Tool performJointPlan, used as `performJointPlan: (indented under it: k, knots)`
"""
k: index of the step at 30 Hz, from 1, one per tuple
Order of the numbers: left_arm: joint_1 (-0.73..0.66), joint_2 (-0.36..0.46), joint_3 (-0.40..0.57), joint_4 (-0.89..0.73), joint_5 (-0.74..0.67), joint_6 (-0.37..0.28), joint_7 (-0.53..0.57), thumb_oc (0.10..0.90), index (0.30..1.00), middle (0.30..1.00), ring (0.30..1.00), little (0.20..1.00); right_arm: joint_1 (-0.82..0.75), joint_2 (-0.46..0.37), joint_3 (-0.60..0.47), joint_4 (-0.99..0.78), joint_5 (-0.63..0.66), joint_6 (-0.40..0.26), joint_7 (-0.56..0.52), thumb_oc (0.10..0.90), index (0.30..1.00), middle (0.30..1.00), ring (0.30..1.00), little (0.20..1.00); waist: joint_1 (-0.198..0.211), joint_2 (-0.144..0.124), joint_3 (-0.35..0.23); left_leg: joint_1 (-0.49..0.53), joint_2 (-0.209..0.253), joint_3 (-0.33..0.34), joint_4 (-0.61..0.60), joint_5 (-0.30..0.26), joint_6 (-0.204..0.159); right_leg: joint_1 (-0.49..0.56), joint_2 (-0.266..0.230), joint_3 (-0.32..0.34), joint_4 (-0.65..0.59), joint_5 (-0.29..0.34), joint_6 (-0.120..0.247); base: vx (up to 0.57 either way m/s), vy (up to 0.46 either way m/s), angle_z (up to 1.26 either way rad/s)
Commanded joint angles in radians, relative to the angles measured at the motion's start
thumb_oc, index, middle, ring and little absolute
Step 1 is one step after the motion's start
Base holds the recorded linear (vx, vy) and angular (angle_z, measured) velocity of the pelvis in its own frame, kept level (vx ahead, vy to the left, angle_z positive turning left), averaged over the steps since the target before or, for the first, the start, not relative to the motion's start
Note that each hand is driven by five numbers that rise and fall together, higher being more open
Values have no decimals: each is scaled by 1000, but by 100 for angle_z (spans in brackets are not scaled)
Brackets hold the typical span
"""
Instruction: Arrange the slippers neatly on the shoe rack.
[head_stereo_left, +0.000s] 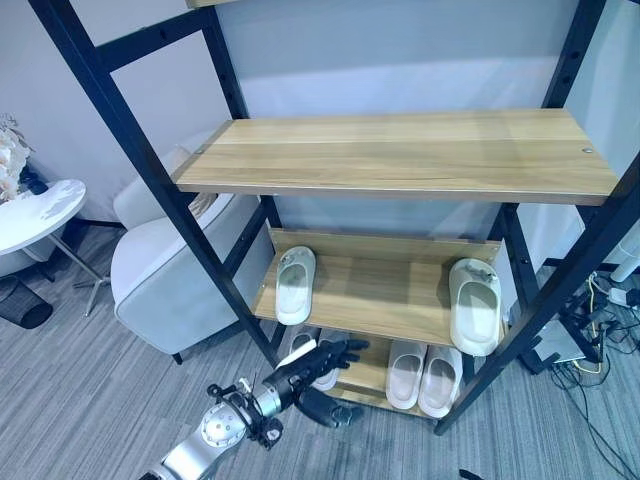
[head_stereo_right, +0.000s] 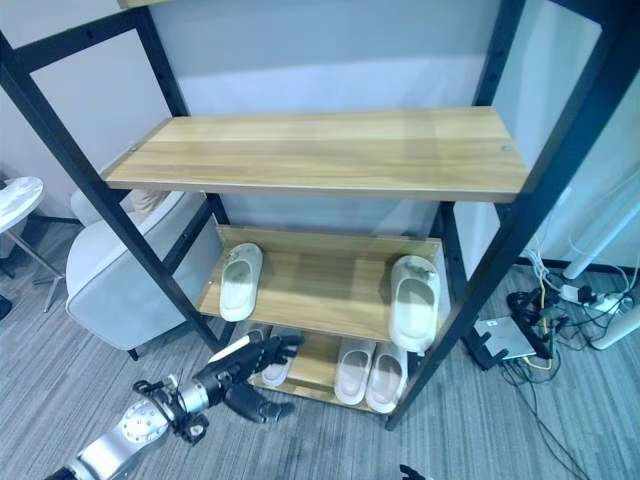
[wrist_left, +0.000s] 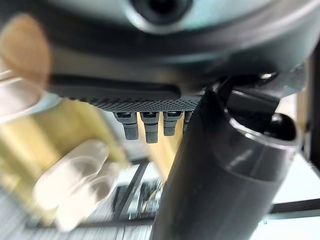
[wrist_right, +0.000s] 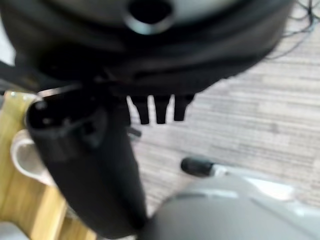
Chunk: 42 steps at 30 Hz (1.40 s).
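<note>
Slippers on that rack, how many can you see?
6: one slipper at the middle shelf's left end, one at its right end, a pair on the bottom shelf's right, two partly hidden behind the left hand.

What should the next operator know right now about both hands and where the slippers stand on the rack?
Left hand: open, fingers extended toward the bottom shelf's left slippers, holding nothing.
Right hand: open over the carpet, idle.
Middle shelf: one slipper at the left end, another at the right end, far apart.
Bottom shelf: a neat pair at the right.
Left to do: pair up the split slippers and straighten the bottom left ones.
</note>
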Motion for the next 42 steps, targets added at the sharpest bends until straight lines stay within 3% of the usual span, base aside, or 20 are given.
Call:
performJointPlan:
  k: [1, 8, 12, 17, 30, 42]
  knots:
    - [-158, -15, 123, -60, 92, -149, 143, 800, 900, 900, 900, 900, 11, 20, 21, 6, -29, -13, -2, 800, 900, 900, 900, 900, 3, -35, -3, -5, -59, 7, 8, -69, -3, 17, -5, -15, 13, -86, 59, 60, 3, 5]
    - [-279, -36, 202, 30, 245, -140, 298, 800, 900, 900, 900, 900, 6, 32, 43, -11, -27, -10, 13, 800, 900, 900, 900, 900, -3, -40, -3, -6, -57, 20, 8, -76, -3, 9, -2, 2, 13, -84, 63, 63, 5, 0]
    - [-336, -49, 237, 93, 248, -125, 351, 800, 900, 900, 900, 900, 8, 34, 43, -5, -28, -4, 16, 800, 900, 900, 900, 900, -8, -42, -6, -14, -58, 25, 8, -77, -3, -2, -1, 9, 13, -81, 63, 49, 12, -8]
    - [-416, -20, 260, 154, 327, -104, 417, 800, 900, 900, 900, 900, 9, 31, 36, 5, -34, -2, 18, 800, 900, 900, 900, 900, -16, -40, -6, -34, -59, 29, 8, -77, -3, -23, 0, 17, 13, -77, 65, 22, 13, -1]
    - [-620, 26, 220, 348, 518, -44, 539, 800, 900, 900, 900, 900, -9, 7, 48, 4, -68, -12, 5, 800, 900, 900, 900, 900, -37, -29, -2, -124, -68, 44, 8, -62, -3, -124, -9, 37, 13, -46, 70, 9, 18, -7]
    - [-769, 98, 148, 471, 726, 46, 628, 800, 900, 900, 900, 900, -38, -8, 64, -5, -77, -33, -9, 800, 900, 900, 900, 900, -38, -39, 8, -172, -71, 48, 8, -56, -1, -175, -11, 48, 13, -28, 72, -3, 6, -2]
